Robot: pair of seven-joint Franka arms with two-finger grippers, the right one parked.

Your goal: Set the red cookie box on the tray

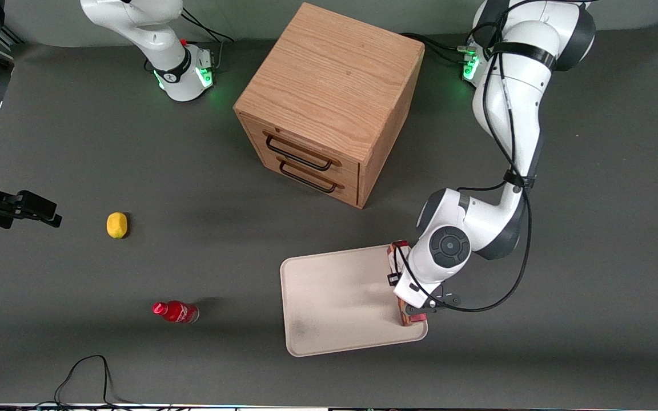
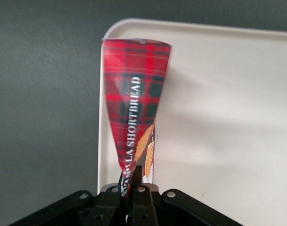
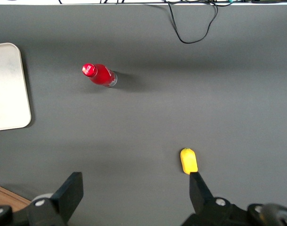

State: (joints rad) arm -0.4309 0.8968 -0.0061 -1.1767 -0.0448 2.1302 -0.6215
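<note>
The left arm's end effector (image 2: 133,188) hangs over the edge of the large flat cream-white rectangular tray (image 1: 334,297) that lies toward the working arm's end of the dark grey worktop (image 1: 135,142), its black fingers (image 2: 142,186) pinched narrow on the middle of the long, narrow red tartan cookie box (image 2: 134,108). The box lies lengthwise along that tray edge, just inside the raised rim; whether it rests on the tray surface cannot be told. In the front view only the two ends of the box (image 1: 398,249) show past the arm's white wrist. The oak two-drawer cabinet (image 1: 329,103) stands farther from the front camera than the tray. Toward the parked arm's end of the worktop stand a small red bottle with a red cap (image 1: 176,311) and a yellow lemon-shaped object (image 1: 116,225), well apart from the tray.
</note>
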